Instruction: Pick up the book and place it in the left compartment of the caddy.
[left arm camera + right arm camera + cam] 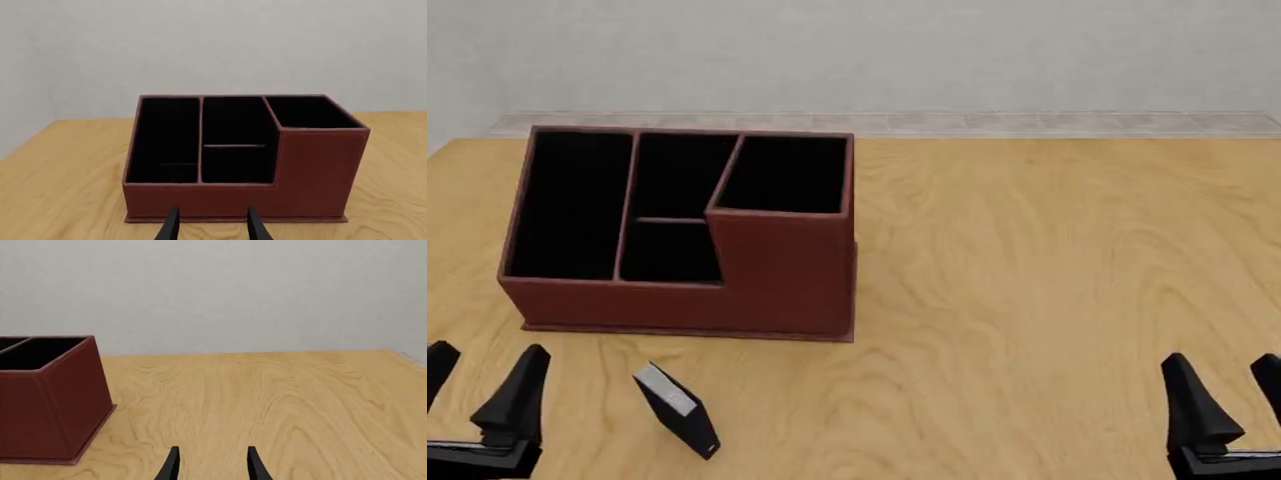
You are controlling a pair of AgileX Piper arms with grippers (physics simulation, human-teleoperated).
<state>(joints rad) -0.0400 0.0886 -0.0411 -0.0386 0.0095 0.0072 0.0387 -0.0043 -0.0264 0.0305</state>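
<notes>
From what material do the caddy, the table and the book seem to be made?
The caddy: apparently leather or leatherette, reddish-brown and matte, with a seam line near its edges; the lining looks black and dull.
The table: light wood or wood veneer, with clear grain and a smooth finish.
The book: probably paper pages, shown by the white edge, under a plain black cover.

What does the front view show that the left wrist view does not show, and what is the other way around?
Only the front view shows the small thin black-covered book standing on the wooden table in front of the reddish-brown leather-look caddy, and the open right tool. The left wrist view alone shows no further object. Both show the caddy, its empty long narrow left compartment, the table, and the open left tool.
</notes>
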